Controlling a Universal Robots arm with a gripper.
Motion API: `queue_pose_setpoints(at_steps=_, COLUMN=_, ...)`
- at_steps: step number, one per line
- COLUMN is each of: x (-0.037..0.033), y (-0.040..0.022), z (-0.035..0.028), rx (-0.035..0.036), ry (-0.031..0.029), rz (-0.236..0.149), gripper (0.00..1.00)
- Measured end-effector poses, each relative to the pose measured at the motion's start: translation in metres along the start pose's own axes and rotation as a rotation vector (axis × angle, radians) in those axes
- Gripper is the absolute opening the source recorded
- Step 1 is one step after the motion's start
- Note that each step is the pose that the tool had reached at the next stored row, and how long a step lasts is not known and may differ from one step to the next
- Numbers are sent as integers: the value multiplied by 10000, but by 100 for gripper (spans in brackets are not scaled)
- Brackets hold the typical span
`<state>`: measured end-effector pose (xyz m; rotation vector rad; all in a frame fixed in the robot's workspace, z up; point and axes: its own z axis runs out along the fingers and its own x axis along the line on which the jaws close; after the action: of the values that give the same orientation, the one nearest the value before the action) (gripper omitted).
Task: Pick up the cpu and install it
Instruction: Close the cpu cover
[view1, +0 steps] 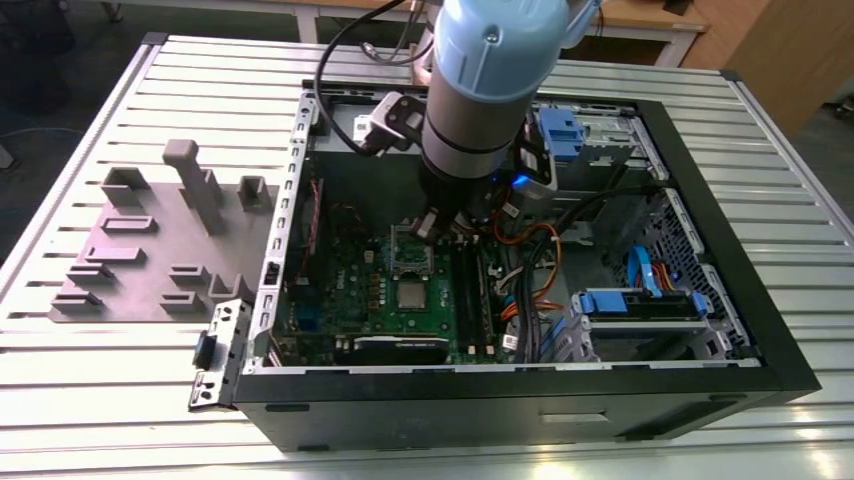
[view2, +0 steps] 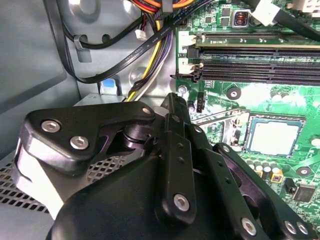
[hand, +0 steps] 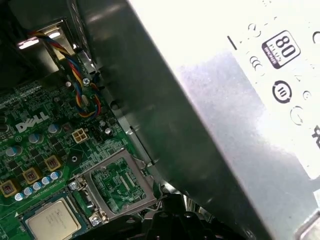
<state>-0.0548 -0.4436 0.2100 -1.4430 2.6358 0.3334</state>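
Lying flat in its socket, cpu, square, silver-grey, paler rim

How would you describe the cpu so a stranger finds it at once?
Look inside the open computer case, at the green motherboard on its floor. The cpu is the small silver-grey square lying flat, beside the long black memory slots; nothing nearby has such a plain metal top.

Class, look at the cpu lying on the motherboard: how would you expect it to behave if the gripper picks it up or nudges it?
The cpu looks thin and flat, so it is probably stiff and light, and unlikely to roll or tip. Its smooth metal top may be slippery. It lies flat on the green motherboard, so its thin edges probably offer little to grasp.
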Motion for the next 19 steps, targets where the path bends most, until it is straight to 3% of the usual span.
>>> queue_pose_setpoints(at_steps=19, x=-4, y=34, z=-83, rx=77, ry=120, rz=0, gripper=11)
